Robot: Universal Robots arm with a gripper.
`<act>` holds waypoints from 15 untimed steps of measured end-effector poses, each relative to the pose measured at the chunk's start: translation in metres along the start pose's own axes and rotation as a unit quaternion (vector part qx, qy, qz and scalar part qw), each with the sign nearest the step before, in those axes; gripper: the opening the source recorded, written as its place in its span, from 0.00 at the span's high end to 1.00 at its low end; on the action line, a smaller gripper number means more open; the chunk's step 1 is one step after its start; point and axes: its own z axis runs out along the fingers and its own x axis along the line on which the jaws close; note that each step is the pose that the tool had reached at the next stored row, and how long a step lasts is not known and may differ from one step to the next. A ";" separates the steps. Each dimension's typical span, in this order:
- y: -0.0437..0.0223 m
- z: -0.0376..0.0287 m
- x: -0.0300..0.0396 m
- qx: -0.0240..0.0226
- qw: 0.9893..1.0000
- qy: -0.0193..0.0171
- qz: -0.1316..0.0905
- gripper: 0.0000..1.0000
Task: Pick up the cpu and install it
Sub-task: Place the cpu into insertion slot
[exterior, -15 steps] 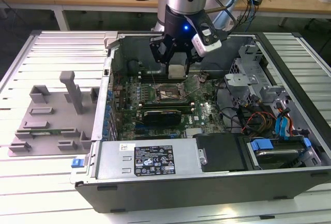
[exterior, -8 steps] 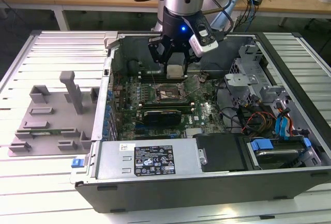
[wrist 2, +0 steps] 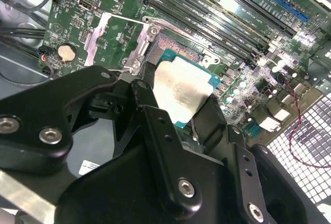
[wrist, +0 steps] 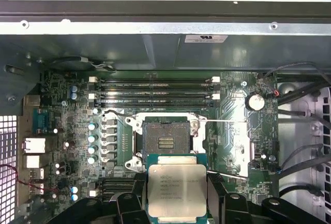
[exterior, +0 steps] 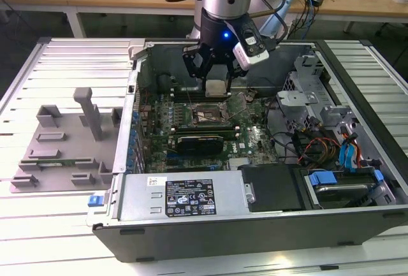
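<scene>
The cpu [exterior: 217, 87], a flat square chip with a silvery top plate, hangs in my gripper [exterior: 217, 83], which is shut on it by two opposite edges. It hovers inside the open computer case, just above the motherboard. In the first wrist view the cpu [wrist: 177, 190] sits between black fingers [wrist: 215, 193], a short way off the open, empty socket [wrist: 165, 138]. In the second wrist view the cpu [wrist 2: 183, 92] partly covers the socket [wrist 2: 173, 45], with my gripper [wrist 2: 181, 113] around it.
The socket's metal load plate [wrist: 232, 144] lies flipped open beside it. Memory slots [wrist: 155, 92] run along one side. A grey plastic tray [exterior: 64, 139] lies at the exterior view's left. Power supply [exterior: 185, 196], loose cables [exterior: 306, 145] and drive cage [exterior: 338, 180] crowd the case.
</scene>
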 end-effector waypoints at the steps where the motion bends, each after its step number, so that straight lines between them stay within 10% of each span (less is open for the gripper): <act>1: 0.0000 0.0000 0.0000 0.000 1.000 0.000 0.000 0.45; 5: 0.0001 0.0000 0.0000 0.000 1.000 0.000 0.000 0.45; 9: 0.0001 0.0001 0.0000 0.000 0.999 -0.002 0.048 0.45; 15: 0.0001 0.0001 0.0000 0.001 0.991 -0.006 0.131 0.45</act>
